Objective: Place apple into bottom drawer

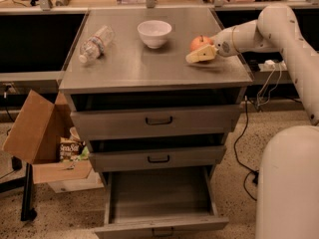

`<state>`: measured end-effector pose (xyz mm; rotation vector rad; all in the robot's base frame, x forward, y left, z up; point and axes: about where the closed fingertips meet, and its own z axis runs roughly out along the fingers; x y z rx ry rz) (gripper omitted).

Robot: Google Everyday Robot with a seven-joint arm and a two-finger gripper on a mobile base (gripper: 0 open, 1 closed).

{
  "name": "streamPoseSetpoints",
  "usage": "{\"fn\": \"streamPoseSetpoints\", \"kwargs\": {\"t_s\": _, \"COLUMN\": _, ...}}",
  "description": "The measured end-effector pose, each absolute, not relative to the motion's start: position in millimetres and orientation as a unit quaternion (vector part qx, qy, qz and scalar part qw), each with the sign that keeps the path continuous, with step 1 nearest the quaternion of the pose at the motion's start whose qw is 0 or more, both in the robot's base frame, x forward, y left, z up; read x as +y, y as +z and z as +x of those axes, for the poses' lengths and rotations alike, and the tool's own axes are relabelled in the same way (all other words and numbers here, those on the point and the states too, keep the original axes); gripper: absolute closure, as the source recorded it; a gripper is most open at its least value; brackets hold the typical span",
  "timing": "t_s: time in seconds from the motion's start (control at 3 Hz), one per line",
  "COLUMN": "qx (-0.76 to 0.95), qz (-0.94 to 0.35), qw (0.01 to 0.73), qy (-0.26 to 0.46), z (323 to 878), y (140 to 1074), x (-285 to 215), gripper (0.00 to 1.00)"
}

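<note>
- Apple point(198, 42) sits on the bench point(149, 71), on the right-hand side and close to the right edge, stem up.
- Claw point(200, 55) reaches in from the right, low against the apple's near side. I cannot tell whether it is apart or already clamped on the fruit.
- Bottom drawer point(159, 224) stands pulled out well below, with a bare grey interior. The two shallower drawers point(159, 121) above it sit further in.
- Risk: a shallow or off-centre hold. A round apple would likely squirt out and roll, either off the near right edge or left toward the white bowl point(154, 33).
- Risk: on the way down, the arm could clip the bench lip or the upper drawer fronts and jar the apple loose.
- Risk: if let go too high, the apple could bounce off the drawer floor and out.
</note>
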<state>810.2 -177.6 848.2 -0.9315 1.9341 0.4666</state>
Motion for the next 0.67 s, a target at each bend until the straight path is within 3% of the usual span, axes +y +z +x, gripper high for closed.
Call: {"fn": "streamPoseSetpoints", "kwargs": {"t_s": 0.67, "qx": 0.758, "qz": -0.414, "qw": 0.456, "qy": 0.214, "z": 788, "y": 859, "x": -161, "gripper": 0.73}}
